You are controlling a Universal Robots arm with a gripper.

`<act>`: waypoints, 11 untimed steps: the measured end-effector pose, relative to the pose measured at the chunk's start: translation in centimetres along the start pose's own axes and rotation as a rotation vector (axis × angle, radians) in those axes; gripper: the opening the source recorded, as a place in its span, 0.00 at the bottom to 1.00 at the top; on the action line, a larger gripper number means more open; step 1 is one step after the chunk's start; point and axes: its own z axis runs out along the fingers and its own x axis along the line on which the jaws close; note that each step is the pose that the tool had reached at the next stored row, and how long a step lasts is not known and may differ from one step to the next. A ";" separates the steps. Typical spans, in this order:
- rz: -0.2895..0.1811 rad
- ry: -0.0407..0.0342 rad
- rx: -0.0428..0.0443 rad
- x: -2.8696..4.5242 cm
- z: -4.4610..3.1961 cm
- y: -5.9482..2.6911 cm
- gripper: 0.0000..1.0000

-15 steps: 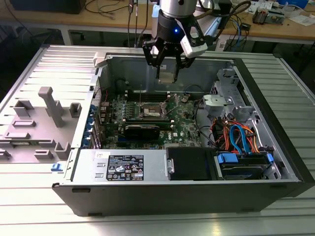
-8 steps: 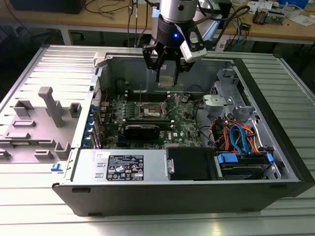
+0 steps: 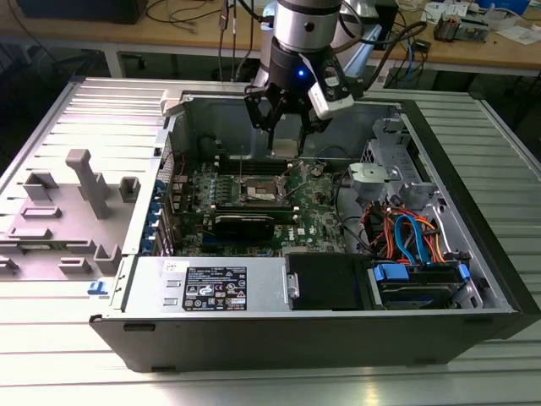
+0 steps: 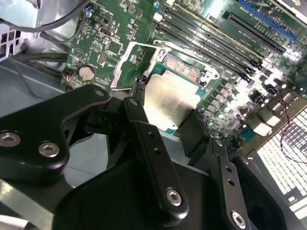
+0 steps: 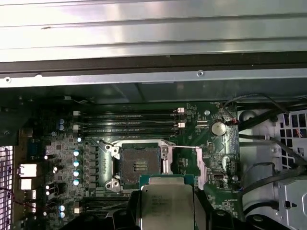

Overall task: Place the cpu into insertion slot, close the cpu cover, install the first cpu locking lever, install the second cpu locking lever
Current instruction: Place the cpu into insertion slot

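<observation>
While the socket stands uncovered, entry one: my gripper (image 3: 286,139), black and two-fingered, is closed on the cpu (image 5: 165,203), a small flat square chip with a dull silver-grey metal top, pinched by opposite edges and hanging above the green circuit board (image 5: 223,153) inside the open grey metal computer case (image 3: 254,292). Entry two: the insertion slot (image 5: 139,165), a small square socket with a dark centre and a silver rim, lies bare just beside the chip in the first wrist view, near the long narrow black memory slots (image 5: 129,122). Entry three: the cpu cover (image 4: 123,64), a thin silver frame plate with a square window, is swung open off the socket to one side. Status, by my reckoning: placing is under way and the chip is not yet seated. To do it well, I judge the chip should be kept level, squared to the socket rim and centred over the dark field before lowering (no sideways sliding across the contacts). It should come down straight, clear of the raised cover, and be let go only once it rests flat.
</observation>
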 end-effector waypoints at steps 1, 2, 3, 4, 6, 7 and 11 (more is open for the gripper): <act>0.003 -0.0001 0.0001 0.00 0.12 -0.02 0.54; 0.008 -0.0004 0.0005 -0.01 0.26 -0.04 0.54; 0.017 -0.0008 0.0009 -0.01 0.41 -0.06 0.54; 0.028 -0.0013 0.0012 -0.02 0.55 -0.06 0.54; 0.062 -0.0028 0.0007 -0.02 0.83 -0.07 0.54; 0.075 -0.0034 0.0004 -0.03 0.91 -0.08 0.54; 0.156 -0.0070 -0.0014 -0.03 1.32 -0.10 0.54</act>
